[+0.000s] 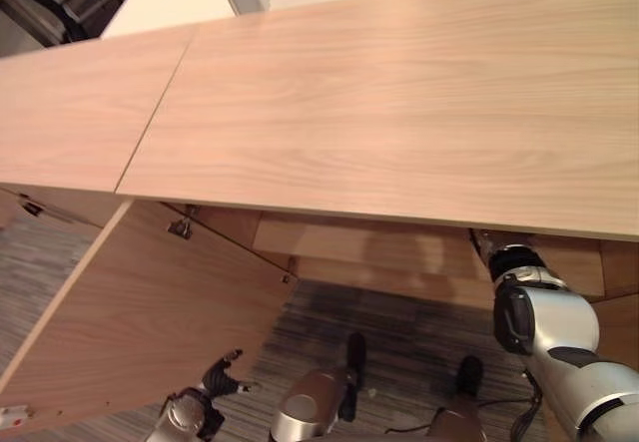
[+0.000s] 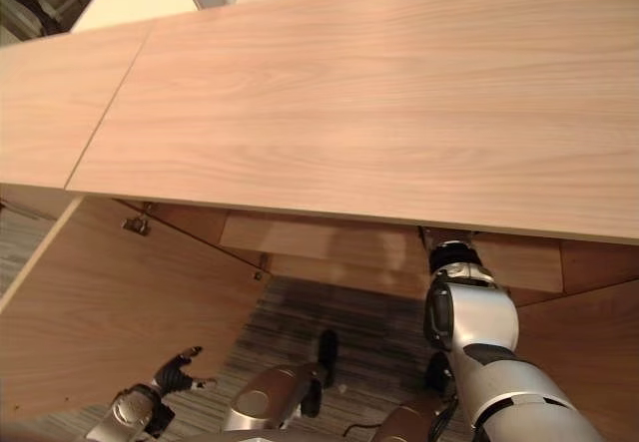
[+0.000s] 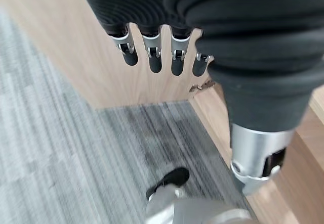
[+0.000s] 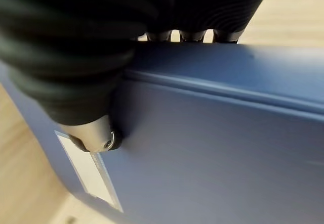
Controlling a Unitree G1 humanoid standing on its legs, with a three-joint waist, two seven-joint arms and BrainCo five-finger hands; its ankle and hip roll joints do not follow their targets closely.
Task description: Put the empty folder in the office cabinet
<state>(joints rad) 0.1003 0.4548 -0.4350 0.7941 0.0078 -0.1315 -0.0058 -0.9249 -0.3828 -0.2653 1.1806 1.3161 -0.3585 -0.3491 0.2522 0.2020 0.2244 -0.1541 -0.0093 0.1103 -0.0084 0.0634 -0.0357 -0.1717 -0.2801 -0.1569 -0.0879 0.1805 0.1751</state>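
The blue folder (image 4: 212,148) with a white label (image 4: 88,171) on its spine is in my right hand (image 4: 96,133). The thumb presses one face and the fingers (image 4: 192,34) hook over its top edge. In the eye views my right forearm (image 1: 529,312) reaches under the light-wood cabinet top (image 1: 379,103) into the cabinet, which hides the hand and folder there. My left hand (image 1: 215,377) hangs low beside the open cabinet door (image 1: 130,312), its fingers (image 3: 152,57) relaxed and holding nothing.
The cabinet door stands swung out at the lower left, with a hinge (image 1: 180,227) near its top. An inner shelf (image 1: 359,247) shows under the top's front edge. Grey striped carpet (image 1: 399,322) lies in front of the cabinet.
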